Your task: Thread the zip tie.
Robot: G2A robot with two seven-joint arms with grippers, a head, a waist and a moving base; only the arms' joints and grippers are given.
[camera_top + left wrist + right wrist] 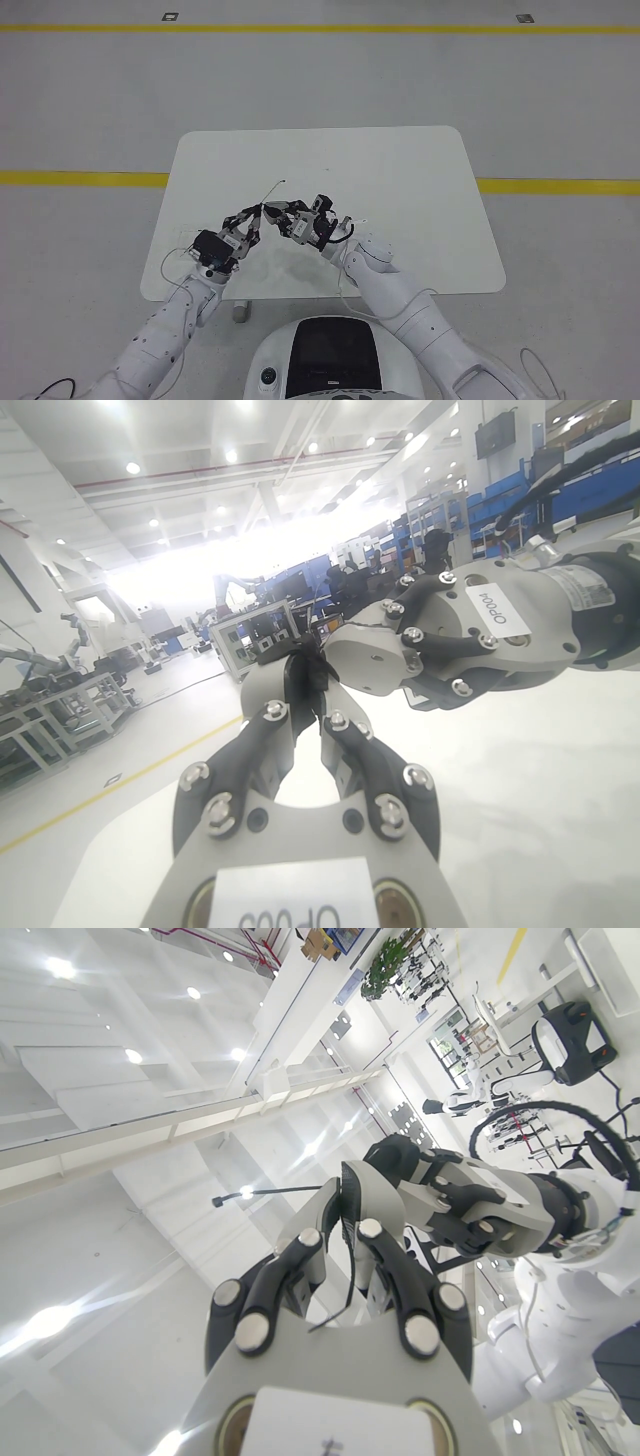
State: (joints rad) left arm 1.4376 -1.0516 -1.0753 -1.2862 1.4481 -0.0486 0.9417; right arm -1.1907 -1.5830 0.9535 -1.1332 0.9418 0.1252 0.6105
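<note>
A thin black zip tie (274, 187) sticks up and away from the spot where both grippers meet above the white table (400, 170). My left gripper (256, 211) is shut on the zip tie; in the left wrist view the black pads at its tips (305, 672) all but hide the tie. My right gripper (271, 209) touches it tip to tip from the other side. In the right wrist view that gripper (340, 1190) is shut on the zip tie (270, 1190), whose head end pokes out sideways while the tail hangs down between the fingers.
The grippers hover over the table's near-left part. Yellow floor lines (560, 186) run behind and beside the table. A small bracket (241, 312) sits on the floor under the table's front edge.
</note>
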